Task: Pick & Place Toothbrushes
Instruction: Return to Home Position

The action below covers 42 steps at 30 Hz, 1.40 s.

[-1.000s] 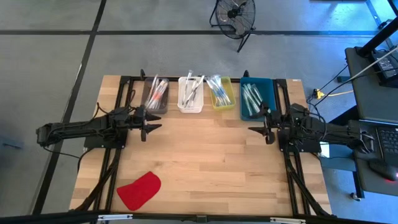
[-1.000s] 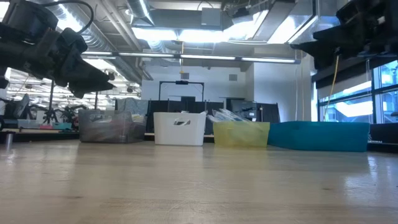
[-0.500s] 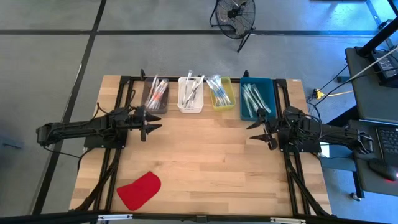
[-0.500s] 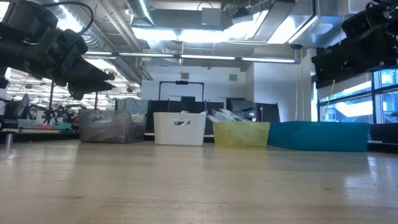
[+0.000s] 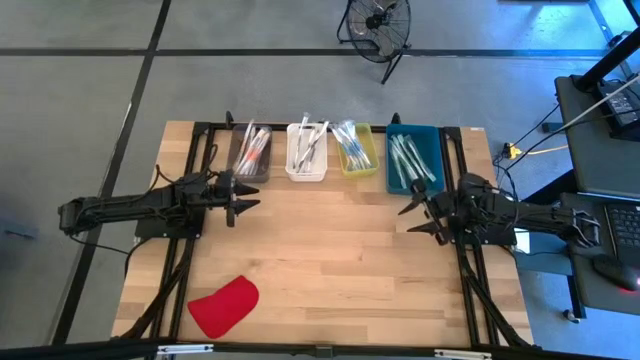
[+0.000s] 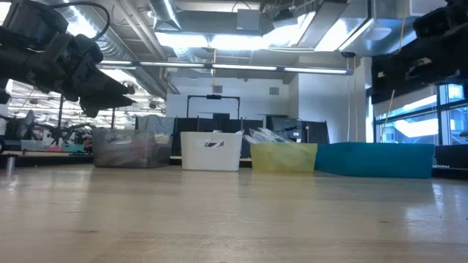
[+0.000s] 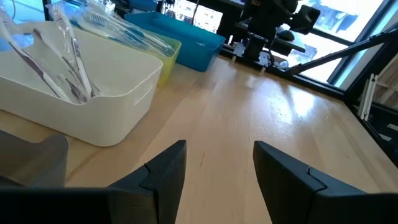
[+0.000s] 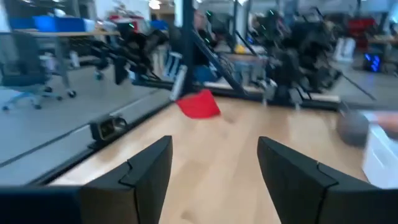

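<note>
Since a second ago the right arm's claw (image 5: 409, 221) has turned from pointing straight across the pale wooden tabletop (image 5: 330, 260) to angling toward its near edge, and in the low view that arm now sits farther to the side. On the left, the left arm's claw (image 5: 246, 197) has not shifted. It hovers just in front of the smoky grey plastic bin (image 5: 250, 168), its two dark fingers (image 7: 165, 174) spread apart with nothing between them. Near the front edge lies a flat red cloth-like piece (image 5: 223, 305). Along the far edge the grey bin, a white plastic bin (image 5: 305, 172), a yellow bin (image 5: 357, 167) and a blue bin (image 5: 408, 180) stand in a row, and the slim whitish toothbrushes (image 5: 308, 143) lie inside all four. At the right, the right arm's claw hangs in front of the blue bin, parted and empty.
</note>
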Each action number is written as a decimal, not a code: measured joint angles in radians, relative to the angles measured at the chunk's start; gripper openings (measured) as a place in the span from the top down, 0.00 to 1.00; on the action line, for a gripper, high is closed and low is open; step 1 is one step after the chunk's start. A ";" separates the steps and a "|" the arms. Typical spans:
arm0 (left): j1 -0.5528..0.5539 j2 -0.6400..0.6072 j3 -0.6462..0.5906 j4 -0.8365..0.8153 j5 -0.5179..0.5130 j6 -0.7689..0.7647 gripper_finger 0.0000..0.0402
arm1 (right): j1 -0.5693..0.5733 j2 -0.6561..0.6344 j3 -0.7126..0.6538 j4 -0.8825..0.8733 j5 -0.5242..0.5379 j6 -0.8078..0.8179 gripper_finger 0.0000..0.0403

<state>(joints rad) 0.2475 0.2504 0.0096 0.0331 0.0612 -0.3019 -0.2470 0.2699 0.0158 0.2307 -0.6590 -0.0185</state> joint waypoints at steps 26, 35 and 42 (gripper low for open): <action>0.000 0.000 0.000 0.000 0.000 0.000 0.55 | 0.000 0.001 0.000 0.033 -0.003 0.299 0.32; 0.000 0.000 0.000 0.000 0.000 0.000 0.55 | 0.000 -0.025 0.000 0.032 -0.003 0.299 0.30; 0.000 0.000 0.000 0.000 0.000 0.000 0.55 | 0.000 -0.070 0.000 0.035 -0.003 0.299 0.32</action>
<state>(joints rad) 0.2478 0.2504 0.0097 0.0334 0.0612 -0.3016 -0.2470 0.1995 0.0162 0.2655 -0.6622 0.2802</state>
